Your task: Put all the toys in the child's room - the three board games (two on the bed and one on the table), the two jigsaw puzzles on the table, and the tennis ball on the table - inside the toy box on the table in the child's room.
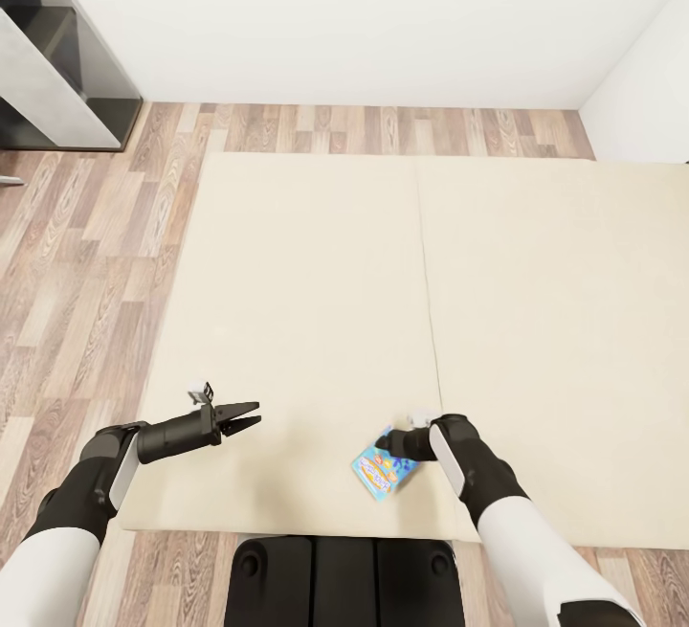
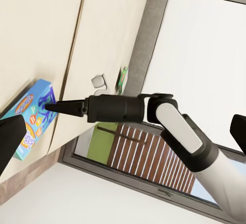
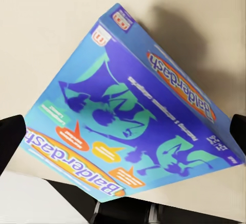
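Note:
A blue board game (image 1: 385, 471) printed "Balderdash" lies near the front edge of the bed (image 1: 316, 302), on the left beige pad. My right gripper (image 1: 390, 440) hovers at the box's far corner, open. In the right wrist view the tilted box (image 3: 133, 116) spans the gap between the two fingers. The left wrist view has the same box (image 2: 29, 116) at the tip of the right gripper (image 2: 50, 106). My left gripper (image 1: 247, 416) is open and empty over the bed, well to the left of the box. A small green-and-white flat box (image 2: 123, 80) stands at the bed's right end.
Wood floor (image 1: 86, 254) runs along the bed's left and far sides. The grey shelf unit (image 1: 48, 81) stands in the back left corner against the white wall. My dark base (image 1: 344, 579) is against the bed's front edge. A grey bed frame (image 2: 146, 39) borders the pads.

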